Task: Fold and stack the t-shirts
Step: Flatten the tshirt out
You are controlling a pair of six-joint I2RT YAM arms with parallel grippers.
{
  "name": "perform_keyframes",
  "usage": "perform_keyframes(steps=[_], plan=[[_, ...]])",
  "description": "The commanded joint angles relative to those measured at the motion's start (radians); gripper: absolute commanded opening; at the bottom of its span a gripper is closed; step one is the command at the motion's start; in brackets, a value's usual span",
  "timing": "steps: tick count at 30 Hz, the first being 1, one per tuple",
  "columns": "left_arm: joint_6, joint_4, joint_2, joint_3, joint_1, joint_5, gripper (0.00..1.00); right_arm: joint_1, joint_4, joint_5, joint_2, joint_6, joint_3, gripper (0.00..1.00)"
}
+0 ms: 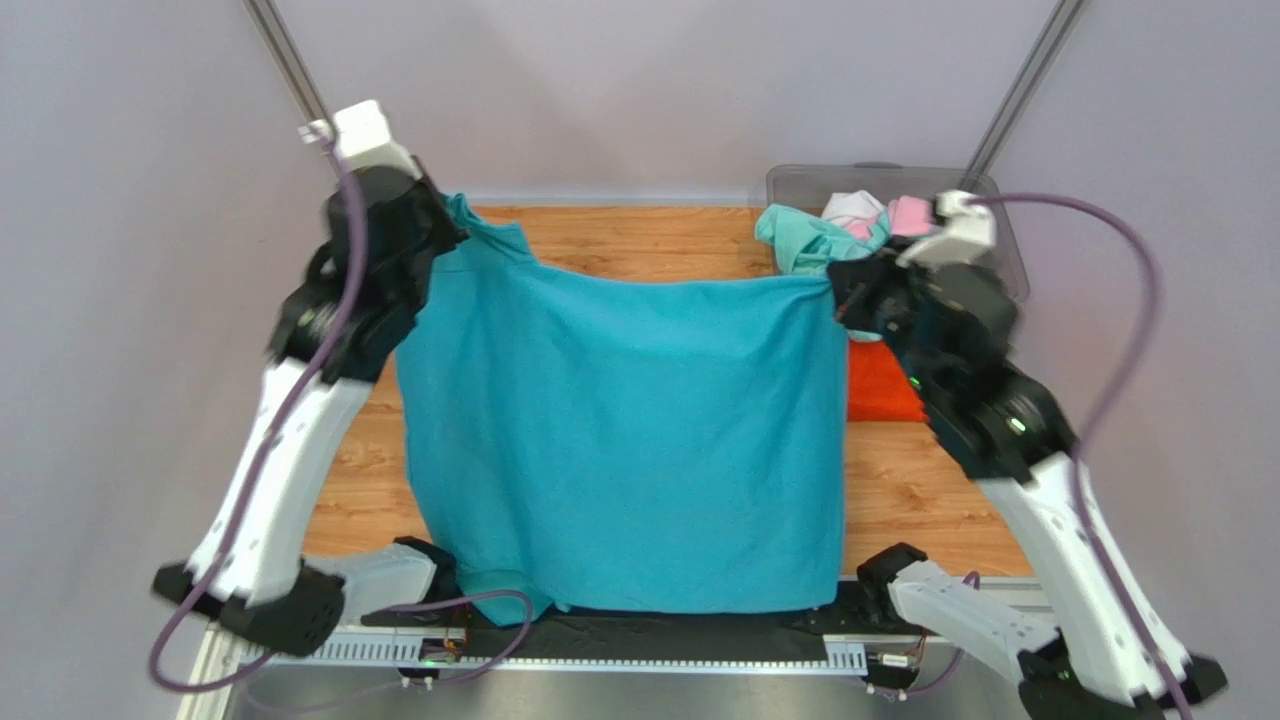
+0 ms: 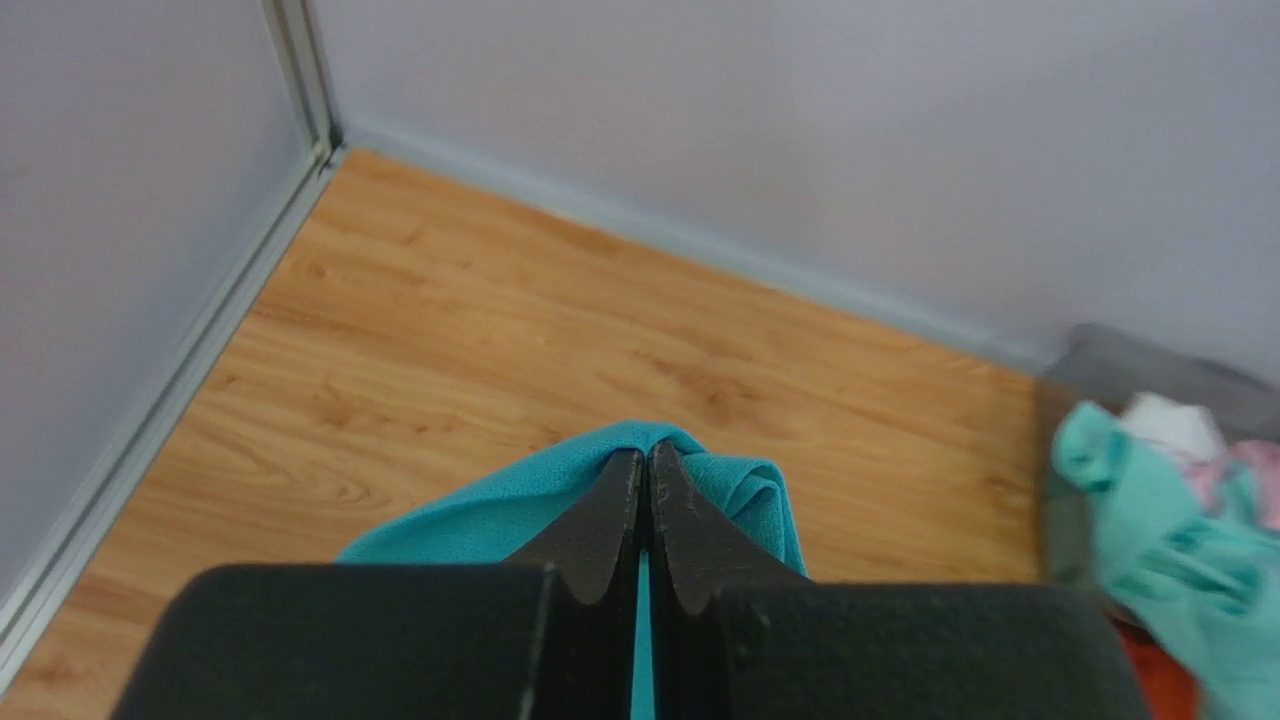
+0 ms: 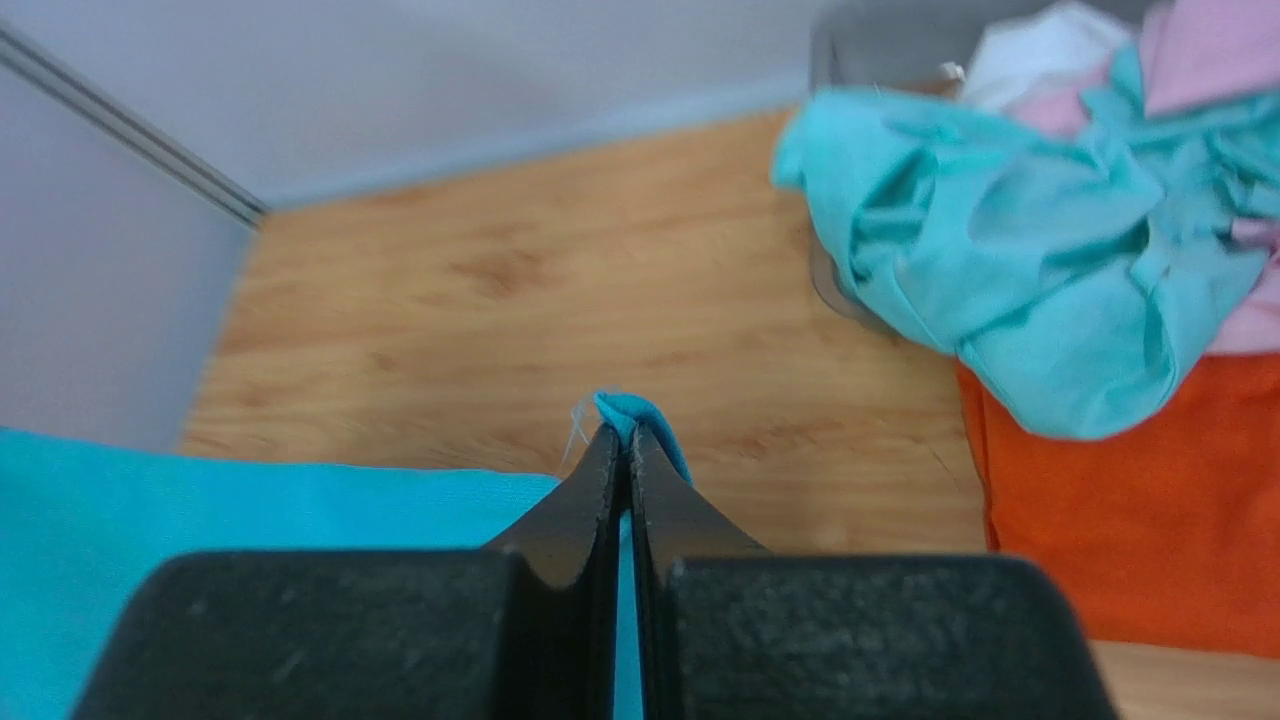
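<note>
The teal-blue t-shirt [image 1: 624,435] hangs spread out between my two grippers, above the wooden table [image 1: 661,240]. My left gripper [image 1: 445,213] is shut on its upper left corner; the pinched cloth [image 2: 706,488] shows round the tips of the left gripper [image 2: 646,455]. My right gripper [image 1: 836,288] is shut on its upper right corner, with a fold of cloth [image 3: 639,413] sticking out past the tips of the right gripper [image 3: 627,435]. The shirt's lower edge hangs near the table's front edge. The orange t-shirt [image 1: 884,383] lies flat on the table behind the right arm.
A grey translucent bin [image 1: 902,188] at the back right holds the mint-green shirt [image 1: 804,240], the pink shirt [image 1: 909,215] and the white shirt [image 1: 854,203]; the mint one spills over its rim [image 3: 1037,240]. Grey walls close the back and sides.
</note>
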Motion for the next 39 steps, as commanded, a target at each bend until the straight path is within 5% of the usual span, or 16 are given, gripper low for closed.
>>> perform_keyframes(steps=[1,3,7,8,9,10,13,20,29,34,39], plan=[[-0.021,0.086,0.182,-0.151,0.16,0.205,0.05,-0.045,0.122,0.036,0.204,-0.026,-0.111,0.0],[-0.001,0.164,0.28,-0.19,0.172,0.209,0.1,-0.1,0.202,-0.018,0.312,0.002,-0.154,0.0],[0.059,0.168,0.574,-0.14,0.175,0.257,0.57,-0.154,0.247,-0.139,0.646,-0.004,-0.086,0.08],[0.056,0.146,0.604,-0.123,0.175,0.251,0.83,-0.152,0.218,-0.168,0.689,-0.012,-0.051,0.24],[0.053,0.136,0.636,-0.109,0.177,0.242,0.95,-0.152,0.202,-0.177,0.721,-0.018,0.001,0.38],[0.05,0.122,0.639,-0.095,0.179,0.226,1.0,-0.151,0.182,-0.182,0.764,-0.023,0.023,0.65],[0.045,0.108,0.587,-0.121,0.18,0.234,1.0,-0.138,0.168,-0.208,0.748,-0.035,0.023,1.0],[-0.051,0.069,0.295,-0.363,0.18,0.307,1.0,-0.046,0.141,-0.237,0.553,-0.021,-0.134,1.0],[-0.157,0.117,-0.104,-0.909,0.18,0.467,1.0,0.13,0.153,-0.173,0.334,0.069,-0.449,1.0],[-0.174,0.192,-0.162,-1.043,0.18,0.473,1.0,0.129,0.203,-0.18,0.387,0.083,-0.506,1.0],[-0.164,0.243,-0.061,-1.06,0.18,0.447,1.0,0.13,0.233,-0.126,0.521,0.078,-0.478,1.0]])
